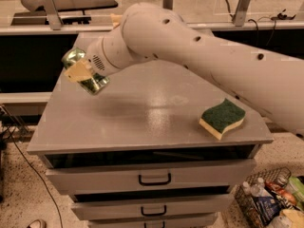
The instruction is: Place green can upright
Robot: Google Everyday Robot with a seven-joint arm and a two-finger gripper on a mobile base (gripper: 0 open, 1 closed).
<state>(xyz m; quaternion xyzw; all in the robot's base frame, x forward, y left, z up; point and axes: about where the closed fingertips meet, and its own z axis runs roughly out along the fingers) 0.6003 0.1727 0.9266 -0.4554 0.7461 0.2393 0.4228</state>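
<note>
The green can [95, 83] is a shiny drink can with mottled green print. It is held tilted in the air above the left part of the grey cabinet top [142, 118]. My gripper [83, 72] is shut on the can, with a cream-coloured finger [77, 71] across its side. The can's upper end [72, 57] sticks out toward the upper left, its lower end toward the lower right. My large white arm [199, 56] reaches in from the right and hides the rear middle of the top.
A yellow sponge with a green top [222, 118] lies near the right front edge of the cabinet top. Drawers with black handles [154, 179] are below. A wire basket of bottles [268, 201] stands on the floor at lower right. A dark bench runs behind.
</note>
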